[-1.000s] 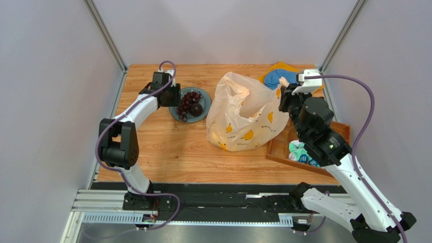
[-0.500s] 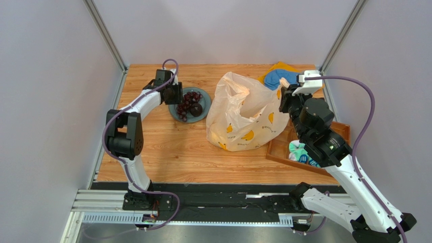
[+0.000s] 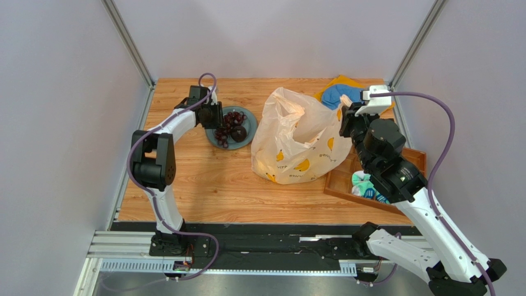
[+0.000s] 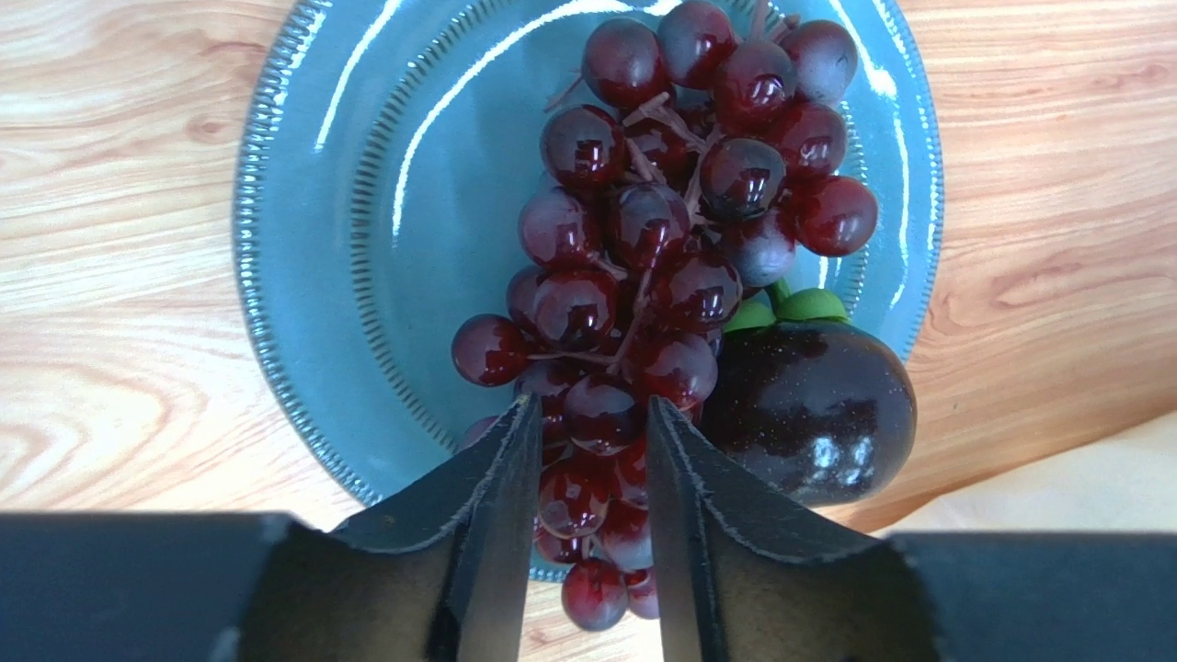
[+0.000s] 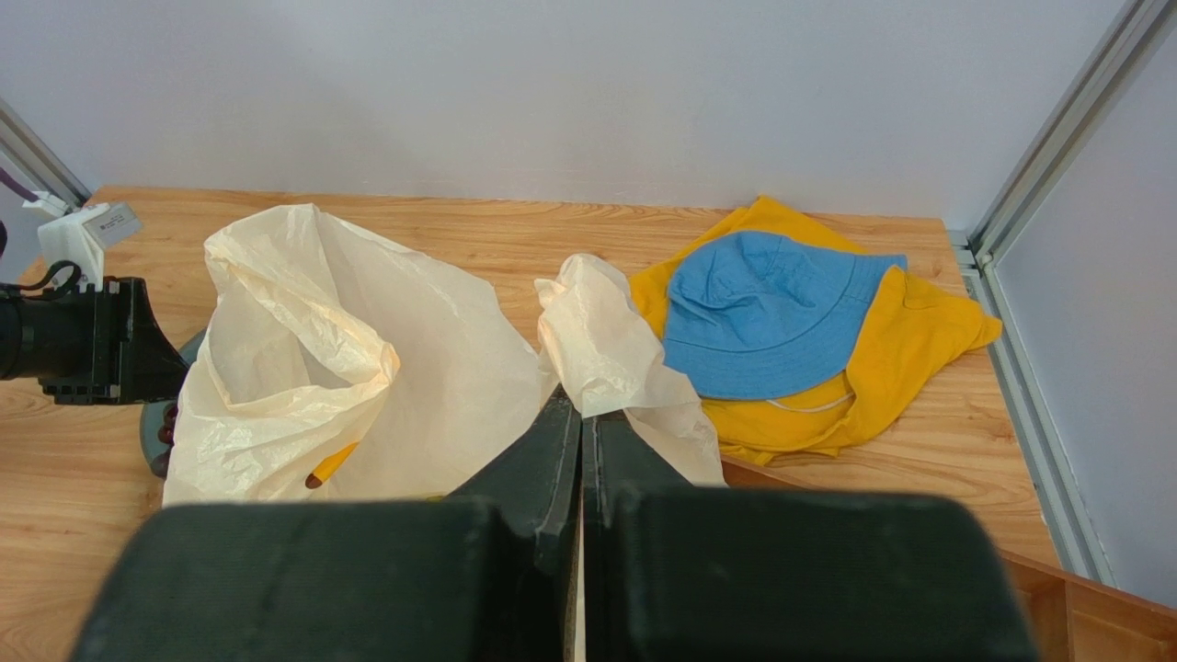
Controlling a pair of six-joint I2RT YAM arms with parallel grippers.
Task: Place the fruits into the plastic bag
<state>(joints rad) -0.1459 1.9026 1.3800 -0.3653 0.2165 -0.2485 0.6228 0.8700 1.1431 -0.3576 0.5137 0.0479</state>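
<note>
Limpness is the chief trait of the plastic bag (image 3: 299, 139): thin crinkly film slumped at the middle of the table, mouth gaping up and to the right. It probably stays open only while something holds a handle up. The right gripper (image 5: 580, 414) is pinched fully together on one handle loop (image 5: 601, 338), a sound hold for so light a thing. Yellow shapes (image 3: 301, 164) show on its near side; whether they are fruits inside or mere print I cannot tell. Just left of the bag, the plate (image 4: 346, 207) carries the grapes (image 4: 663, 235), with the dark round fruit (image 4: 815, 407) touching their near-right side. The left gripper (image 4: 591, 462) has its jaws partly apart astride the left end of the bunch, a few berries between the fingers, nothing lifted. The bunch looks loose and glossy, apt to slip or shed berries, so it is best squeezed gently where they crowd thickest. The dark fruit looks firm, smooth and ready to roll; take it across its widest part, below the green cap (image 4: 795, 306).
</note>
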